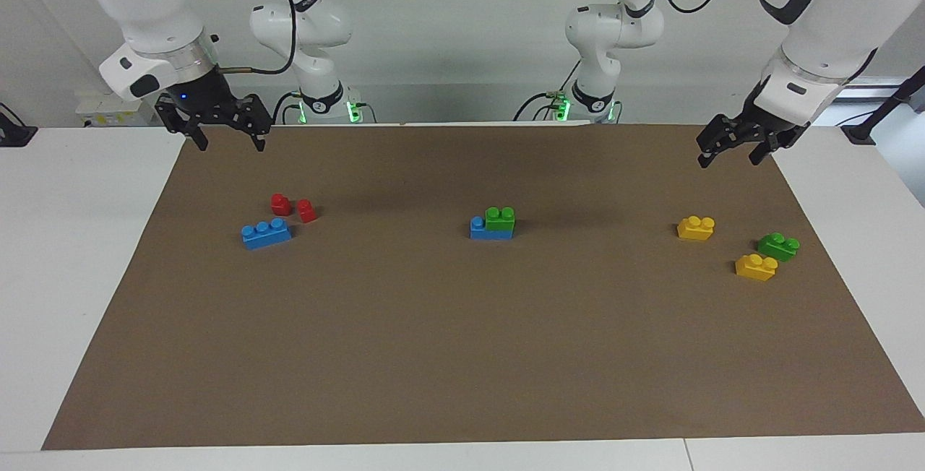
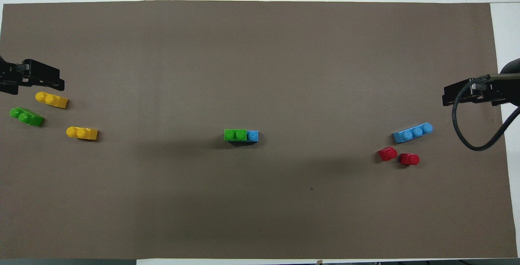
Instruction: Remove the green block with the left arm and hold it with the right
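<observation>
Green block (image 1: 500,218) sits stacked on a blue brick (image 1: 478,229) mid-worktop (image 1: 433,348). Count: two greens, the loose green (image 1: 778,245) by two yellow bricks (image 1: 696,227); two blues, two red pieces (image 1: 281,204). Left gripper (image 1: 731,149) and right gripper (image 1: 228,134) hover at their own ends, jaws spread.

My table (image 1: 79,254) carries a brown mat (image 1: 462,355). On the mat: centre, blue brick (image 1: 478,228) topped by green block (image 1: 500,219); right arm's end, loose blue brick (image 1: 266,233), two red pieces (image 1: 293,206); left arm's end, two yellow bricks (image 1: 696,227), loose green brick (image 1: 778,246).
</observation>
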Controlling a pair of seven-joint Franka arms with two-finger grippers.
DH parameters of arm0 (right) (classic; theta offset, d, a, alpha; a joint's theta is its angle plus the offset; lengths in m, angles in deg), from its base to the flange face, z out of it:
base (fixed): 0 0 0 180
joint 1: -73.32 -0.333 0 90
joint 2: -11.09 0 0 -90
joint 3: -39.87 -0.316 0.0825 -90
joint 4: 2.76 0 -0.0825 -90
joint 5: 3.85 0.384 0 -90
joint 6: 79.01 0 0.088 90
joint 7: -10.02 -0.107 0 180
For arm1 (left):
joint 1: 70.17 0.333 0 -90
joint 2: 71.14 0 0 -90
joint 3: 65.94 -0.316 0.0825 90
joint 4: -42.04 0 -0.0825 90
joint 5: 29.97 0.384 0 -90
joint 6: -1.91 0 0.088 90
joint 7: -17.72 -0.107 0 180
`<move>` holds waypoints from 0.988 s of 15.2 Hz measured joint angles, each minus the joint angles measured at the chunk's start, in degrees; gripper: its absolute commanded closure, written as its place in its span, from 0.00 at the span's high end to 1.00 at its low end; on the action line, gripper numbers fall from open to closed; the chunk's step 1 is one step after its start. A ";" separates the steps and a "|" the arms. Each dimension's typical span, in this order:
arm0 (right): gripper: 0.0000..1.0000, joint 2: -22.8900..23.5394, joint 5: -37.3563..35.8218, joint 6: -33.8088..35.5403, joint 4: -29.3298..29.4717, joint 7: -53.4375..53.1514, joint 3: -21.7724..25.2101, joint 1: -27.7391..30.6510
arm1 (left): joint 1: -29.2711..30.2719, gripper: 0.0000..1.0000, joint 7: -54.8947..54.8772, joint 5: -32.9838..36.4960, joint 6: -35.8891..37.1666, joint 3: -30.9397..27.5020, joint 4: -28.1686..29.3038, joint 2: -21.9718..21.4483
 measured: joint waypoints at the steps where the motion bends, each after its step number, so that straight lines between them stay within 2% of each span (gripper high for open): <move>1: 1.00 0.00 0.00 0.00 0.00 0.00 0.00 0.00 | 0.00 1.00 0.00 0.00 0.00 0.01 0.00 0.00; 5: 1.00 0.00 0.00 0.00 0.00 -0.67 -0.02 -0.01 | 0.00 1.00 0.00 0.00 -0.02 0.02 0.00 0.00; 9: 1.00 -0.01 0.61 0.11 -0.44 -8.11 -0.17 -0.07 | 0.00 1.00 -0.01 0.00 -0.03 0.03 0.00 0.00; 12: 1.00 -0.36 3.95 -2.53 -2.55 -25.08 -0.34 -0.96 | -0.01 1.00 -0.01 0.00 -0.11 0.05 0.00 0.00; 15: 1.00 -0.20 7.50 -7.01 -5.27 -45.83 -0.55 -5.21 | -0.04 1.00 0.00 0.00 -0.77 0.16 -0.03 -0.12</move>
